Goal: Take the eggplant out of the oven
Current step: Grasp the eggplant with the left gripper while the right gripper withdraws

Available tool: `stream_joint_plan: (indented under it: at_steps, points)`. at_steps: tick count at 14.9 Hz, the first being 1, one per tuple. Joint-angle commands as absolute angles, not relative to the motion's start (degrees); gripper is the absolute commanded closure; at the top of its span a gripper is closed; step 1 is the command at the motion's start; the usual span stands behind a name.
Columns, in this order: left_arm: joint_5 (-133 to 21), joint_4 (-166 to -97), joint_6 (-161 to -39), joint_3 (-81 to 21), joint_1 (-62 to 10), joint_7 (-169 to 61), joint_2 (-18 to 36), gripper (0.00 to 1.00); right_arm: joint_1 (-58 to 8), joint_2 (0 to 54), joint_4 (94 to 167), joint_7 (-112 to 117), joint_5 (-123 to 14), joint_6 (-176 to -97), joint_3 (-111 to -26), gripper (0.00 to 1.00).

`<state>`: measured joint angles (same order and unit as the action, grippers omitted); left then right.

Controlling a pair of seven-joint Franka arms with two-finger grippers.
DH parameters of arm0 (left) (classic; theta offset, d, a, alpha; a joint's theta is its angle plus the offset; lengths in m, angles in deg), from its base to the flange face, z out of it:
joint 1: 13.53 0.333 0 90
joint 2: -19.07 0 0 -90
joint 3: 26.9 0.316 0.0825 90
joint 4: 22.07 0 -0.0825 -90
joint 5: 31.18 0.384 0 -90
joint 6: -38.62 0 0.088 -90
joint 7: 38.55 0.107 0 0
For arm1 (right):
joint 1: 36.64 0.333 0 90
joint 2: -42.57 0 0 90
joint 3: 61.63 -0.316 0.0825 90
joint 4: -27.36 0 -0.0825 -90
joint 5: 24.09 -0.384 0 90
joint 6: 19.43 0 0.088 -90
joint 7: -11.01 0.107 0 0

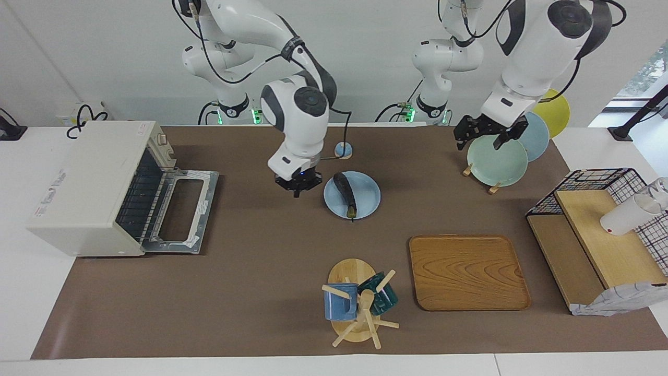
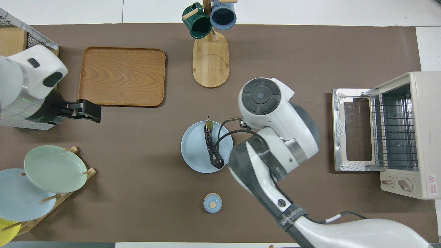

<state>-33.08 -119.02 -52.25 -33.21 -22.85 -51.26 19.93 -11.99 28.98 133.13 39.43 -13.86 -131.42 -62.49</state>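
Observation:
The dark purple eggplant (image 1: 345, 194) lies on a light blue plate (image 1: 366, 202) in the middle of the table, stem end pointing away from the robots; it also shows in the overhead view (image 2: 209, 146) on the plate (image 2: 193, 151). The off-white oven (image 1: 86, 188) stands at the right arm's end of the table with its door (image 1: 182, 211) folded down; its wire rack (image 2: 396, 134) is bare. My right gripper (image 1: 297, 189) hangs just above the table beside the plate, toward the oven, holding nothing. My left gripper (image 1: 482, 140) is open and empty over the table beside the plate rack.
A rack of plates (image 1: 498, 159) stands near the left arm's base. A wooden tray (image 1: 467, 271), a mug tree with two mugs (image 1: 357, 303) and a wire basket with boards (image 1: 600, 230) lie farther out. A small blue lid (image 1: 343, 150) sits near the robots.

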Motion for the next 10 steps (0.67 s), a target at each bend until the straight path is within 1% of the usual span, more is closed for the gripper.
stream_joint_plan:
  at_steps: [1, 2, 4, 5, 6, 8, 9, 10]
  points:
    - [-33.37, -124.71, -59.17, -32.7, -28.36, -57.61, 20.57, 0.0, -19.56, 32.98, 145.62, 36.95, -7.51, -140.95, -63.39, 1.0]
    - [-33.64, -125.86, -61.81, -32.7, -30.99, -60.15, 18.91, 0.0, -22.03, 33.25, 147.66, 35.72, -5.57, -143.16, -63.48, 1.0]
    - [-33.73, -126.39, -67.25, -32.7, -36.35, -69.09, 14.78, 0.0, -22.84, 34.04, 149.52, 35.62, -4.67, -143.62, -63.39, 1.0]
    - [-33.73, -127.7, -71.02, -32.7, -38.73, -73.14, 12.94, 0.0, -23.19, 33.96, 149.7, 35.54, -4.32, -143.62, -63.39, 1.0]
    - [-33.73, -130.15, -75.5, -32.7, -40.58, -75.53, 12.31, 0.0, -24.33, 33.61, 150.22, 35.62, -3.36, -143.79, -63.39, 1.0]
    - [-33.73, -136.21, -83.86, -32.62, -43.75, -77.3, 12.3, 0.0, -25.65, 33.87, 152.5, 35.54, -0.73, -147.03, -63.39, 1.0]
    - [-33.73, -137.81, -86.5, -32.7, -44.28, -78.53, 11.87, 0.0, -27.48, 33.95, 153.38, 35.36, 0.59, -148.18, -63.39, 1.0]
    - [-33.73, -138.08, -88.62, -32.7, -45.59, -78.98, 9.77, 0.0, -29.07, 34.04, 154.09, 35.27, 0.86, -148.89, -63.48, 1.0]
